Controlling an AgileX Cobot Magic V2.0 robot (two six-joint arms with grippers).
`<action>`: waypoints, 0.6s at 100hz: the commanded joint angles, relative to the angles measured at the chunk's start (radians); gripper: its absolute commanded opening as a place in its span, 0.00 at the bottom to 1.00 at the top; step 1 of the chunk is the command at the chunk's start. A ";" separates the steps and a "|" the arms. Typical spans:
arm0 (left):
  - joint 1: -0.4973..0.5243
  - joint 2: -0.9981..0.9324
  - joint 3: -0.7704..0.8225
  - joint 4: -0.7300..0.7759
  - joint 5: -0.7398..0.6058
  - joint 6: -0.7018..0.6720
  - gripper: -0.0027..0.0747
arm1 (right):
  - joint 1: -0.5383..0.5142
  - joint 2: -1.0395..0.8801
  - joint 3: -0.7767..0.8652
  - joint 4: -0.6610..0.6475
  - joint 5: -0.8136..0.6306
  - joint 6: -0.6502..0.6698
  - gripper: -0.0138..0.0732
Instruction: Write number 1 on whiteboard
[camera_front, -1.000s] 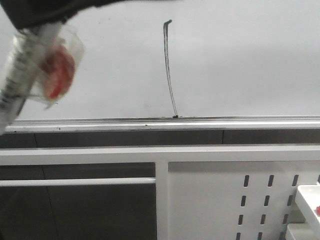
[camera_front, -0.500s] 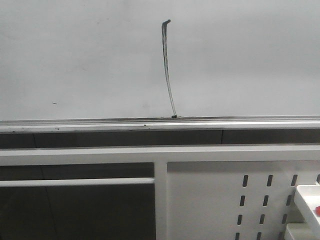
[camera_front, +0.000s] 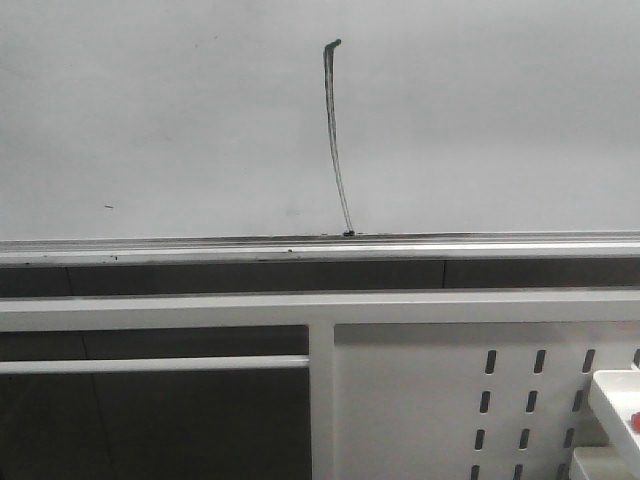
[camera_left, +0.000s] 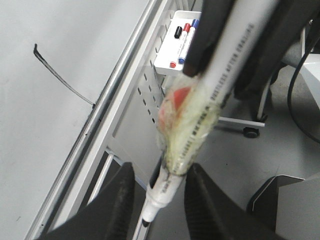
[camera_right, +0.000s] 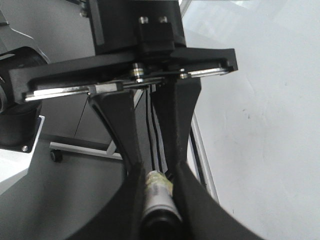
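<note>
Grey floor (camera_left: 280, 160) under a caster (camera_left: 251, 132) of the white wheeled frame (camera_left: 240, 121)

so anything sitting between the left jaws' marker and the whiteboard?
Nothing visible. In the left wrist view the marker, clamped in the left gripper, is off the whiteboard with only open space between. The number 1 is already drawn, ending at the silver rail.

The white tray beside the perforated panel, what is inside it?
In the white tray lie three markers, capped black, red and blue. The left gripper and its marker cover the tray's far end.
</note>
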 joint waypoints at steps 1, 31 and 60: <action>0.002 0.004 -0.034 -0.051 -0.090 -0.003 0.33 | 0.004 -0.023 -0.035 0.003 -0.055 -0.008 0.07; 0.002 0.062 -0.034 -0.078 -0.088 -0.003 0.33 | 0.004 -0.023 -0.035 0.003 -0.053 -0.008 0.07; 0.002 0.061 -0.035 -0.095 -0.100 -0.003 0.33 | 0.004 -0.021 -0.033 0.003 -0.026 -0.008 0.07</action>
